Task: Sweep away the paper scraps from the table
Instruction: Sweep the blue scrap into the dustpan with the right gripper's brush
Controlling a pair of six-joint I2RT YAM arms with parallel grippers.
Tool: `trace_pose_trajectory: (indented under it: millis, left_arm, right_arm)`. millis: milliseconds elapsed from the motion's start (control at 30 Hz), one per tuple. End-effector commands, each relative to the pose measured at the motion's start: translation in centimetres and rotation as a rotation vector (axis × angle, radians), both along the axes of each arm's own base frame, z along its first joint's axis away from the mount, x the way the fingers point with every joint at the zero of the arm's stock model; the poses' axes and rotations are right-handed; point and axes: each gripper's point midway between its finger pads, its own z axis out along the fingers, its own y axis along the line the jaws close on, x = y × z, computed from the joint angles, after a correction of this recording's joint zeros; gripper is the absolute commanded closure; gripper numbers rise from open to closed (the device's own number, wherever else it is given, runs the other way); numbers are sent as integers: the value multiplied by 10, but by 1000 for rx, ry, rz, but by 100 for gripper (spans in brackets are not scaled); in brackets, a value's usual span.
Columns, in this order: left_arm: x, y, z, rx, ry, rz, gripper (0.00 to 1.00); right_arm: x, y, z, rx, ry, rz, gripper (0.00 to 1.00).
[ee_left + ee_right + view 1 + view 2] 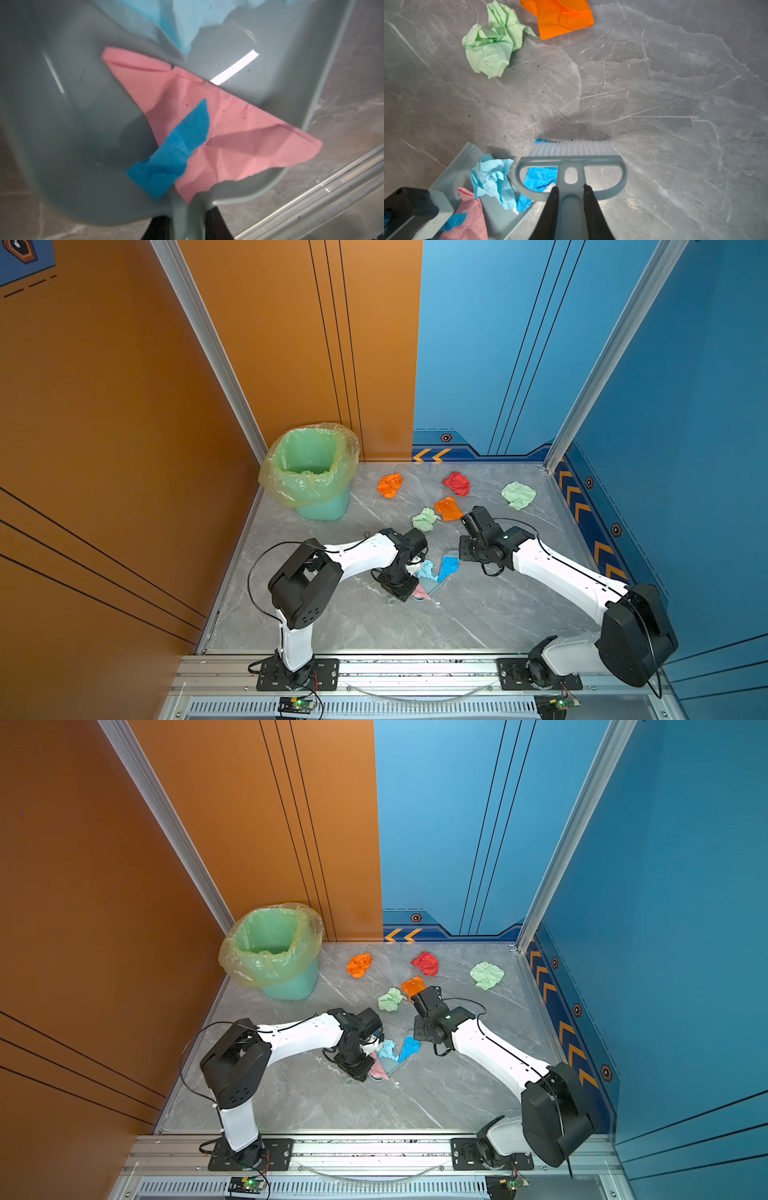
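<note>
1. With twelve o'clock at the back wall in both top views, a green bin [322, 506] with a yellowish liner [282, 485] stood at about ten o'clock on the grey counter [374, 626].
2. Near the centre, the left jaws were clamped on the handle of the pale blue dustpan [62, 145], which lay flat on the counter.
3. In the pan lay a pink scrap [228, 135], one corner hanging past the rim, with a dark blue strip [178, 149] across it and a light blue scrap [492, 180] near the pan's mouth.
4. A crumpled orange scrap [390, 484] sat at about eleven o'clock, apart from the bin.
5. A pale green scrap [424, 519] lay just toward twelve o'clock from the pan, with a flat orange scrap [448, 508] just beside it at its two o'clock.
6. A bright blue scrap [538, 180] lay at the pan's mouth, partly under the brush [571, 160].
7. A red scrap [457, 483] lay at about twelve o'clock.
8. The right jaws were closed on the brush handle, bristles down toward the counter.
9. A second pale green scrap [518, 495] lay at about two o'clock, well apart from the rest.
</note>
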Motion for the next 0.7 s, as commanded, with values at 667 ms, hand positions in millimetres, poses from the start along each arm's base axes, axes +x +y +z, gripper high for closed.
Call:
trace_pose_trajectory:
  millis: [667]
  left_arm:
    - [-3, -4, 0, 16, 7, -27, 100]
  right_arm:
    - [-9, 9, 46, 83, -90, -2, 100]
